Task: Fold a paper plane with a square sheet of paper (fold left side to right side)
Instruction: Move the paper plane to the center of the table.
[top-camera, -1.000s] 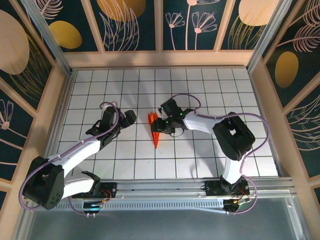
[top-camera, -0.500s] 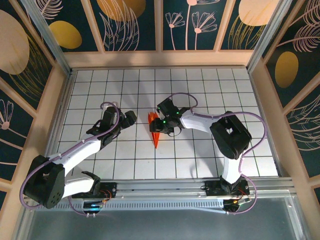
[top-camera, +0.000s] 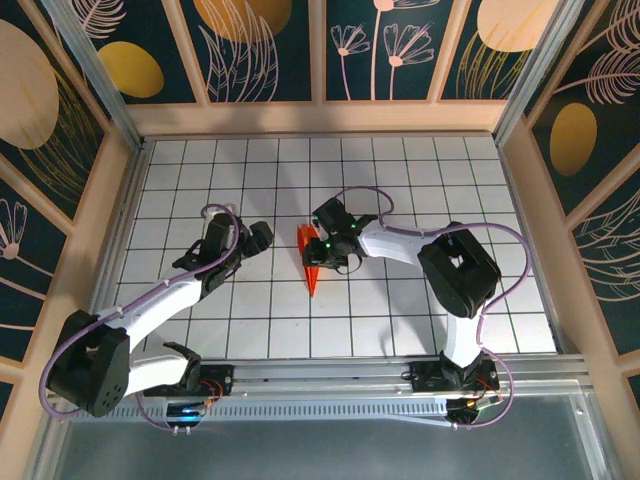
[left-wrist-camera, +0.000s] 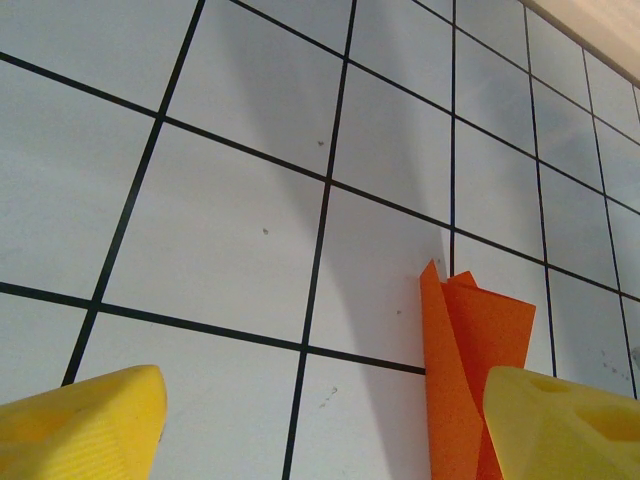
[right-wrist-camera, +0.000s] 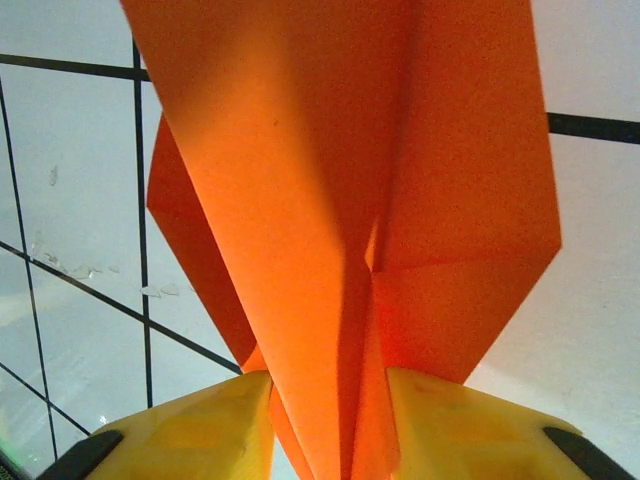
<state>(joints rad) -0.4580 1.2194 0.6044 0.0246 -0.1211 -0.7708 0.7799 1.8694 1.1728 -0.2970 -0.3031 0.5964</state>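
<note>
Its fingertips nearly still since a second earlier, the right claw (right-wrist-camera: 330, 405) had clamped on the paper plane (top-camera: 311, 262), pinching its central fold, probably to sharpen that crease. Left of the plane, the left claw (top-camera: 258, 236) hung with jaws apart, keeping clear. Beneath the plane lay the white gridded bench (top-camera: 400, 170), ringed by floral panels (top-camera: 260, 50).

The paper plane (right-wrist-camera: 300, 180) is cut off at top, its lower fold hidden inside the right tool (right-wrist-camera: 330, 405).
</note>
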